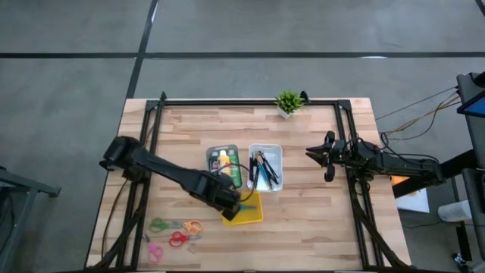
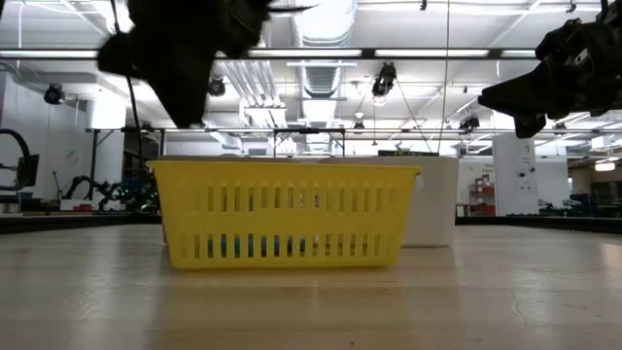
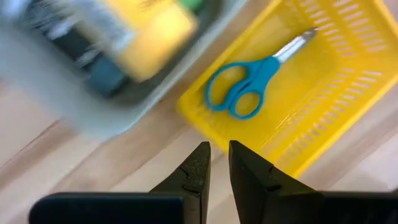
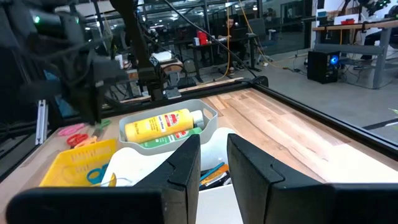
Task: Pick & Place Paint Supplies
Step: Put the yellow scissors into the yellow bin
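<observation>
The paint bottles lie in a grey tray (image 1: 223,150) at mid-table: a yellow bottle (image 4: 158,124) with a green one (image 4: 168,142) beside it. Brushes and pencils (image 1: 265,168) lie in a white tray (image 1: 265,149) to its right. My left gripper (image 3: 219,163) hangs, pointing down, above the near-left edge of a yellow basket (image 1: 246,214). Its fingers stand a narrow gap apart with nothing between them. Blue scissors (image 3: 245,87) lie flat on the basket's floor. My right gripper (image 4: 213,162) waits level at the table's right side, open and holding nothing.
Several coloured scissors (image 1: 174,231) lie on the wood at the near left. A small potted plant (image 1: 288,101) stands at the far edge. A black frame rail (image 1: 250,101) borders the table. Bare wood lies between the white tray and my right gripper (image 1: 312,153).
</observation>
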Controlling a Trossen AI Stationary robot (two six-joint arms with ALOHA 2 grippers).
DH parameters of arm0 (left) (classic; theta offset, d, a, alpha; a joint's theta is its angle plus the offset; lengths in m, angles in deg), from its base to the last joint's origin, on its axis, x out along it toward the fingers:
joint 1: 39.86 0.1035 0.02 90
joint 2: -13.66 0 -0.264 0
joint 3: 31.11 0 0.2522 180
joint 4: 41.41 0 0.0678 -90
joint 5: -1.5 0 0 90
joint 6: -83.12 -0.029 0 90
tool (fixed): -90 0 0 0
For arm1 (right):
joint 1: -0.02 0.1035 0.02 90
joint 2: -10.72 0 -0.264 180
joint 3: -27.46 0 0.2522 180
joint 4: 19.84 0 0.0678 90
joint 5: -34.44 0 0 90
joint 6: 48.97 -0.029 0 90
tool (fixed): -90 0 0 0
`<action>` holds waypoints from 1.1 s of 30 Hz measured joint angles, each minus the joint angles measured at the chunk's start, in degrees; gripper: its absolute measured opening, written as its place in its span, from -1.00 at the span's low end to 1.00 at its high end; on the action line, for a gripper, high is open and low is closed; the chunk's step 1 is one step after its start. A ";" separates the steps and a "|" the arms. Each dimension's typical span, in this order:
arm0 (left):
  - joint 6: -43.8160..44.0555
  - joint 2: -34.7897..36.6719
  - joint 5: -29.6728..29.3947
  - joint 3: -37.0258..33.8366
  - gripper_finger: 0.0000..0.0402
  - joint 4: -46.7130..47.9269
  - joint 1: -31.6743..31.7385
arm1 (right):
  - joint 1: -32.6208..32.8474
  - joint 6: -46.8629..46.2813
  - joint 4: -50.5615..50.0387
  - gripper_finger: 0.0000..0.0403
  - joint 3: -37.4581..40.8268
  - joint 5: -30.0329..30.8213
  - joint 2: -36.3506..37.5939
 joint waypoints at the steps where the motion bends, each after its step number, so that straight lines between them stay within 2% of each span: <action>1: 1.78 1.01 -0.02 0.00 -0.70 1.53 -0.20 | 0.02 0.00 -0.02 -0.61 0.00 0.00 0.00; 6: 13.63 6.33 0.42 0.00 -0.69 7.59 -2.12 | 0.02 -0.02 0.00 -0.61 0.00 0.00 -0.02; 10: 24.28 7.94 0.63 0.00 -0.69 12.19 -4.62 | 0.01 -0.02 -0.01 -0.61 0.00 0.00 -0.02; 19: 46.50 7.75 1.70 -1.30 -0.69 12.16 -12.50 | 0.02 -0.02 0.00 -0.61 0.00 0.00 -0.02; 23: 56.43 7.73 2.16 -4.94 -0.69 6.51 -15.79 | 0.02 0.00 -0.02 -0.61 0.00 0.00 -0.02; 33: 63.81 7.73 2.78 -18.30 -0.69 -13.97 -17.83 | 0.00 -0.02 0.00 -0.61 0.00 0.00 -0.02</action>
